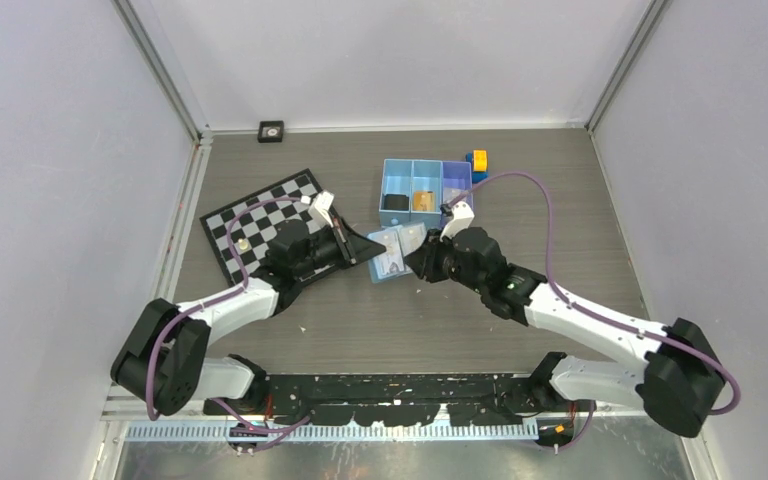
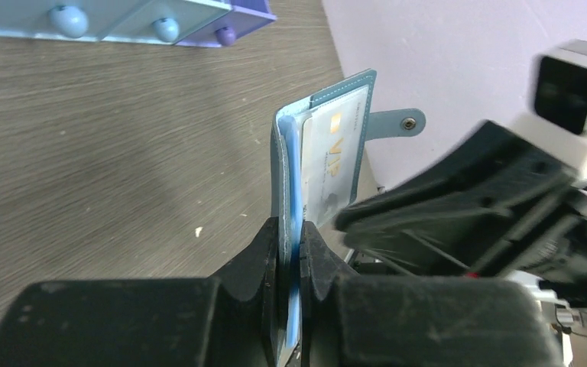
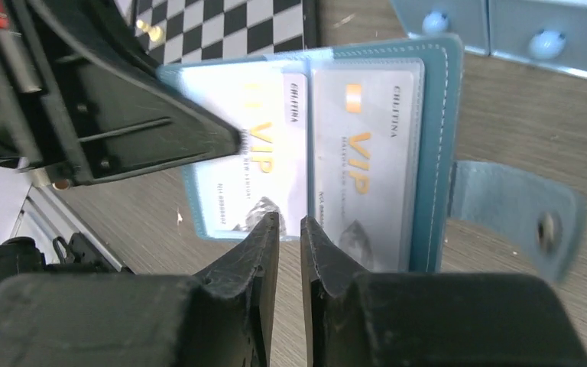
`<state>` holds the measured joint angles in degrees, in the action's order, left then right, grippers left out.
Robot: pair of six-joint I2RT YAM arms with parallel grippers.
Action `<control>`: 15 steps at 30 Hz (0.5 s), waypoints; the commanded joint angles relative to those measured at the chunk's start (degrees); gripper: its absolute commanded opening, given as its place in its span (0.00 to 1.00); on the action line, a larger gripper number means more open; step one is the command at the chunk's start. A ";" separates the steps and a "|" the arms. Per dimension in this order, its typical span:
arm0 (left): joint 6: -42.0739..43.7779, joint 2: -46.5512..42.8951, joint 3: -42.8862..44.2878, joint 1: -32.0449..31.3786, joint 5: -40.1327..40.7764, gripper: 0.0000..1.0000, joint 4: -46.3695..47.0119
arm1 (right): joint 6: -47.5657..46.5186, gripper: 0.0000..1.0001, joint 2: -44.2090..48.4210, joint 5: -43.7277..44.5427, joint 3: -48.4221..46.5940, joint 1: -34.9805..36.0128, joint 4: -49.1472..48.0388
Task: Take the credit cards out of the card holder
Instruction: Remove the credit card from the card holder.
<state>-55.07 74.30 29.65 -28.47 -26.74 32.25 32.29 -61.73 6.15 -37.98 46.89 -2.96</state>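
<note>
Card holder: the blue card holder (image 1: 390,256) is held open between the two hands, over the middle of the tabletop (image 1: 410,335) and just in front of the tray; its lighter inside is turned toward the right wrist camera.
Left hand: the left hand (image 2: 290,233) is clamped on the edge of one leaf of the card holder, and the blue material is seen pinched between its fingers.
Right hand: the right hand (image 3: 290,225) is brought to the lower edge of the open leaves, by the fold, with its fingers almost together; whether a card is pinched cannot be told.
Credit cards: two pale credit cards (image 3: 363,153) with orange "VIP" lettering are seen side by side, one in each leaf, both lodged in their pockets.
Strap: the strap (image 3: 520,206) with its round snap is left undone and sticks out to the side.
Tray: a three-compartment tray (image 1: 425,162) is set beyond the card holder.
Checkerboard: a checkerboard (image 1: 260,215) is laid to the left, partly covered by the left arm.
Toy blocks: yellow-and-blue toy blocks (image 1: 478,160) are placed at the tray's far right corner.
</note>
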 commanded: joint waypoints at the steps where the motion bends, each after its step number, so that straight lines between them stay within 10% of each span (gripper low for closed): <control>1: -2.19 0.90 0.36 0.26 -4.47 0.00 10.24 | 5.47 0.22 -3.82 -13.02 -1.99 -5.29 -4.89; 15: -6.05 1.81 -0.06 0.17 -9.03 0.00 18.31 | 18.35 0.22 -7.43 -31.52 3.61 -17.60 -19.82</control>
<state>-59.18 76.79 29.63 -28.38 -32.18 41.58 46.94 -68.38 -19.44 -34.65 30.04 -16.36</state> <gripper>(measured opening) 0.098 0.220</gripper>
